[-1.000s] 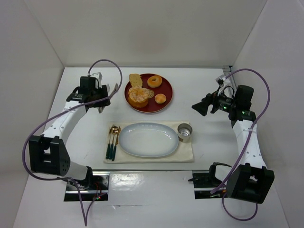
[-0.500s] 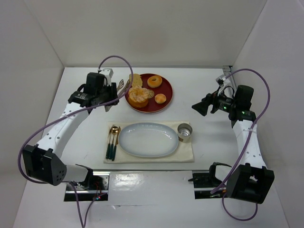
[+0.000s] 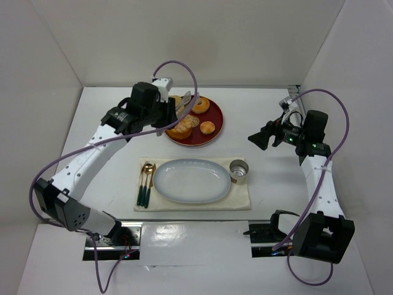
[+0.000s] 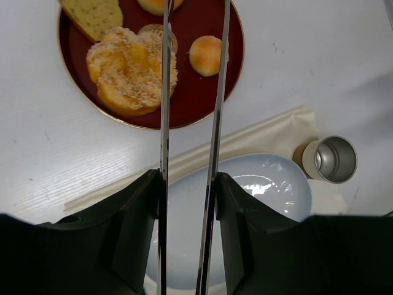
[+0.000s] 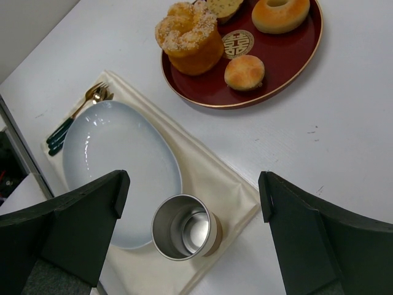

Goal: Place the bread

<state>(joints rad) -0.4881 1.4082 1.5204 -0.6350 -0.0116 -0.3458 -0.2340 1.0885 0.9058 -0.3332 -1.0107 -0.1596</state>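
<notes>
— Red lacquer first: what do we find on the tray [image 3: 219,126] from the top camera?

— We count the bread [image 3: 207,128] at its near right, a donut [image 3: 199,106] behind that, and a flaky pastry [image 3: 180,126] on the left. The left gripper [image 3: 167,112] hangs over the tray's left edge, clamped on metal tongs [image 3: 182,102]. Nearer the arm bases an oval plate [image 3: 191,181] lies on a cloth [image 3: 242,198] with nothing on it. A steel cup [image 3: 238,171] stands at its right, a spoon and fork [image 3: 146,181] at its left.

— And the left wrist?

— There we see what the top view hides. The tongs' blades stand slightly apart and pinch nothing. The bread shows in the gap between them, down on the tray, close to the right blade. A slice of loaf [image 4: 92,15] appears at the tray's far edge.

— The right wrist?

— The right gripper [image 5: 194,178] is spread wide and holds nothing. Below it we look into the cup, down to its shiny bottom. Only this view gives us the gold emblem [image 5: 238,43] on the tray clearly.

— The room?

— We see a white table [image 3: 264,104] and plain pale walls [image 3: 202,43] on three sides.
</notes>
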